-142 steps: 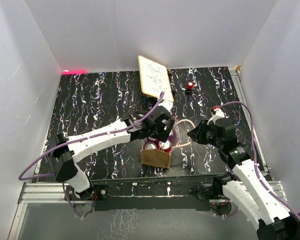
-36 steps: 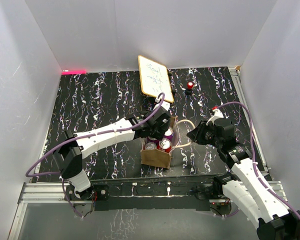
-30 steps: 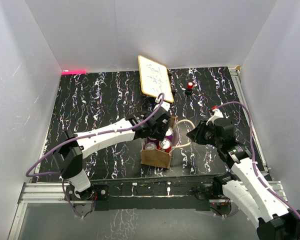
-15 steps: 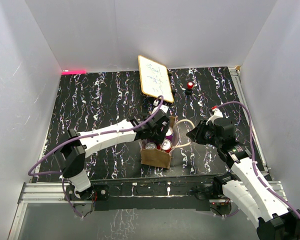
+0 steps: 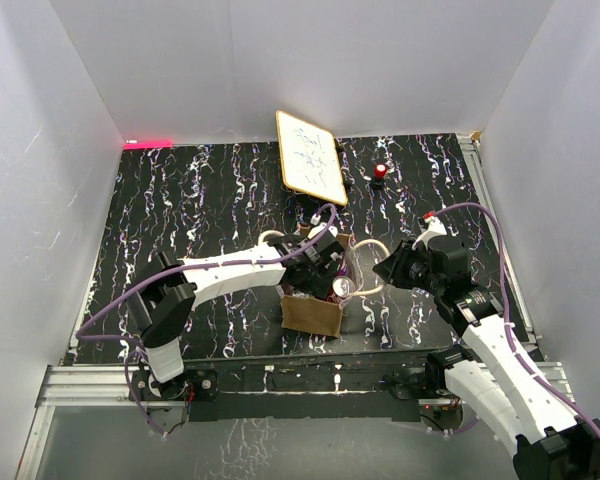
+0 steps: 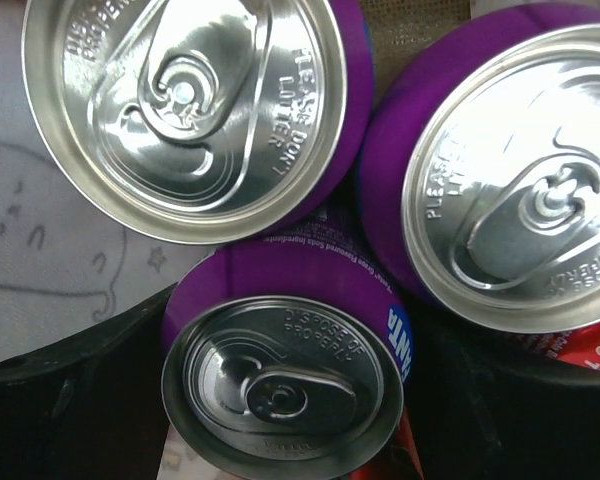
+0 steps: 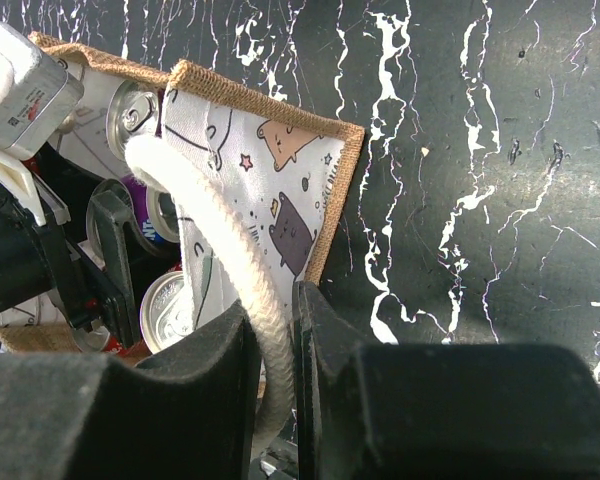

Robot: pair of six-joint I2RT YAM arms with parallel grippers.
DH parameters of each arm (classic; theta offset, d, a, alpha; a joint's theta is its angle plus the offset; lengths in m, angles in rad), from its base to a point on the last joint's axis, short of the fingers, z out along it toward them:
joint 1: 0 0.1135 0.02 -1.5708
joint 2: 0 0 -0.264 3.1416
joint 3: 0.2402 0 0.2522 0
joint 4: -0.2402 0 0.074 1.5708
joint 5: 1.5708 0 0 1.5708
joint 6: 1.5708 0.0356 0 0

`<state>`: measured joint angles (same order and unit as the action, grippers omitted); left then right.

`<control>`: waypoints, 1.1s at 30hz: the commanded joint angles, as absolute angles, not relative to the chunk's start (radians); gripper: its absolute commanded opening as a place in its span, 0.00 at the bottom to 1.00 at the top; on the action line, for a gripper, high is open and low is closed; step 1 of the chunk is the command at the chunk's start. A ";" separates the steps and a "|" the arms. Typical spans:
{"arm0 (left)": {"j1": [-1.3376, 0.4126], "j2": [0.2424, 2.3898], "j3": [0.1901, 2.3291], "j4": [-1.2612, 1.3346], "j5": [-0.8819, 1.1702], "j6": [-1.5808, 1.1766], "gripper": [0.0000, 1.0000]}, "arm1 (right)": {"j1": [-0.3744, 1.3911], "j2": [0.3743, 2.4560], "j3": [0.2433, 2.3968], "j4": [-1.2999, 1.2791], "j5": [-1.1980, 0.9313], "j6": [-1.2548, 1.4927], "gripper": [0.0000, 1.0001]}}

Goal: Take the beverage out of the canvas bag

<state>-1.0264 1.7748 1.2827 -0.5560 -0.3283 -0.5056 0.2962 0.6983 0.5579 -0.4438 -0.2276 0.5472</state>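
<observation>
3 purple cans point(image 6: 185, 100) in canvas bag point(image 7: 270, 150); left gripper point(image 5: 323, 270) spread, right gripper point(image 7: 272, 310) pinching handle point(image 7: 223, 230).

The tan canvas bag point(image 5: 312, 315) stands upright at lower centre, its cream handle point(image 7: 242, 285) looping rightward. It holds silver-topped purple cans point(image 6: 280, 370).

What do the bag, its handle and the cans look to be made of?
The bag: coarse woven fabric, likely burlap or canvas, matte, with a printed cotton-looking lining. The handle: twisted cream rope, probably cotton. The cans: shiny metal tops, likely aluminium, with glossy purple printed sides.
</observation>
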 commanded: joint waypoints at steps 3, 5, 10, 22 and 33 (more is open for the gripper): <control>-1.026 1.774 1.266 -0.610 -0.327 -0.511 0.72 | 0.294 0.691 0.551 -0.389 -0.233 0.529 0.20; -1.026 1.768 1.281 -0.620 -0.335 -0.502 0.65 | 0.295 0.689 0.551 -0.389 -0.233 0.529 0.20; -1.026 1.745 1.342 -0.654 -0.359 -0.479 0.44 | 0.295 0.689 0.549 -0.388 -0.232 0.531 0.20; -1.026 1.631 1.491 -0.736 -0.408 -0.426 0.08 | 0.295 0.687 0.549 -0.387 -0.230 0.532 0.20; -1.026 1.519 1.534 -0.710 -0.346 -0.384 0.00 | 0.294 0.691 0.549 -0.388 -0.223 0.534 0.20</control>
<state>-1.0279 1.6032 1.4727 -0.7471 -0.3420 -0.4023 0.2962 0.6983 0.5579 -0.4435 -0.2276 0.5476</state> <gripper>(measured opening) 0.650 0.200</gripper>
